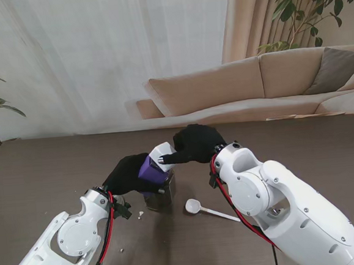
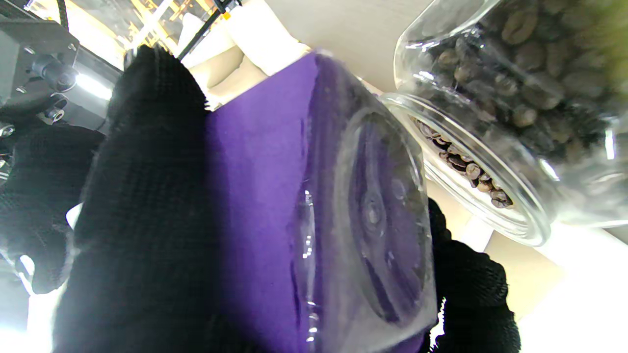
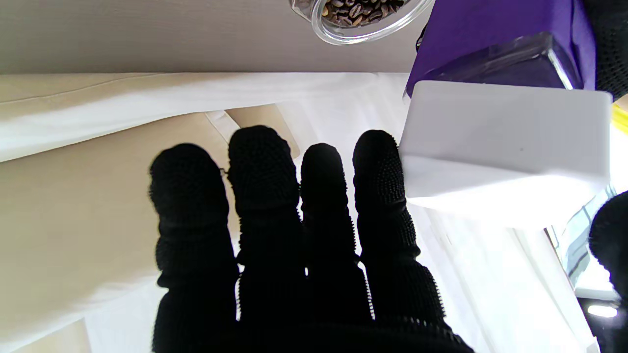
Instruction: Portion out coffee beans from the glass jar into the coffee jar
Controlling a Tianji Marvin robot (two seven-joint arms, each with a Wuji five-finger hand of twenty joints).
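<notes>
Left robot hand (image 1: 128,173): black glove, wrapped round purple-labelled jar (image 1: 152,169); jar lifted off bench, tilted, white cap end pointing up and to the right. Left wrist view: purple label and clear moulded base fill the frame, fingers (image 2: 142,206) clamped along its side.

Right robot hand (image 1: 195,144): black glove, at the jar's white lid (image 1: 165,153). Right wrist view: four fingers (image 3: 378,196) straight and close together, index side touching lid edge; thumb tip just visible on the lid's other side. Looks like a pinch on the lid, but can't tell if the grip is firm.

Open glass jar (image 1: 159,195): upright on bench directly under the held jar, partly hidden by it in stand view. Wrist views show round open mouth and coffee beans (image 2: 466,166) inside, beans also seen through the wall. No lid on it.

White spoon (image 1: 203,209): flat on bench, just right of glass jar, bowl toward jar, handle running right, nearer to me. Not touched.

Bench (image 1: 57,172): dark brown wood grain; a few small pale specks near left forearm, too small to ID.

Background: beige sofa (image 1: 265,85), white curtain, potted plants at both edges.
</notes>
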